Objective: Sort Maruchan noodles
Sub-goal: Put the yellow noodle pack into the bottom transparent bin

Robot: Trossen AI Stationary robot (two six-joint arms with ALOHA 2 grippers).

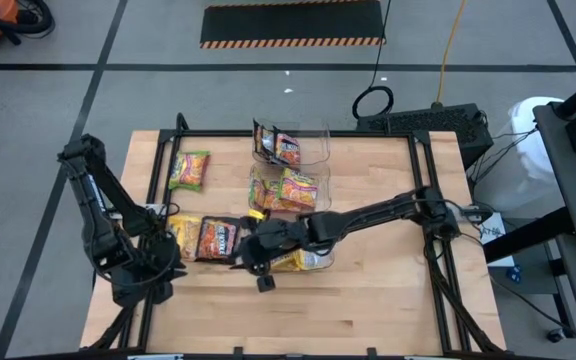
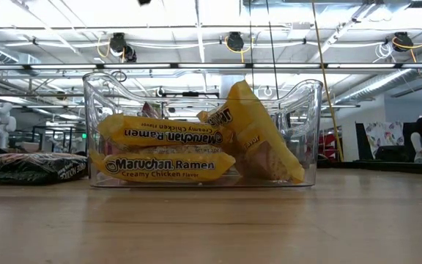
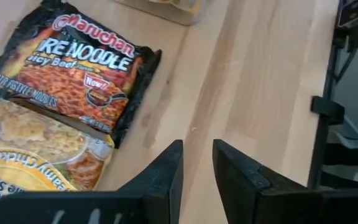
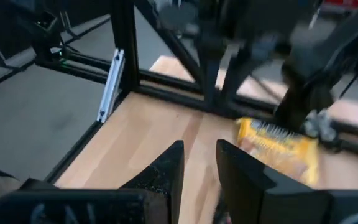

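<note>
Sorting stands partly done, we judge: on the worktop (image 1: 368,290) one clear bin (image 2: 310,110) holds yellow "Maruchan Ramen Creamy Chicken Flavor" packets (image 2: 160,166), while a dark "Fire Noodle Spicy Beef" packet (image 3: 82,78) lies loose. Both the left gripper (image 3: 197,163) and right gripper (image 4: 199,163) show jaws slightly parted, holding nothing.

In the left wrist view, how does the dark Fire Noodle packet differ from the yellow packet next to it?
The Fire Noodle packet is black and red with a spicy beef label; the yellow packet is a chicken flavor. The Fire Noodle packet shows nearly whole, while the yellow packet is cut off by the picture's edge. The yellow packet's edge overlaps the Fire Noodle packet's. Both lie flat on the wooden table, outside the bins.
</note>
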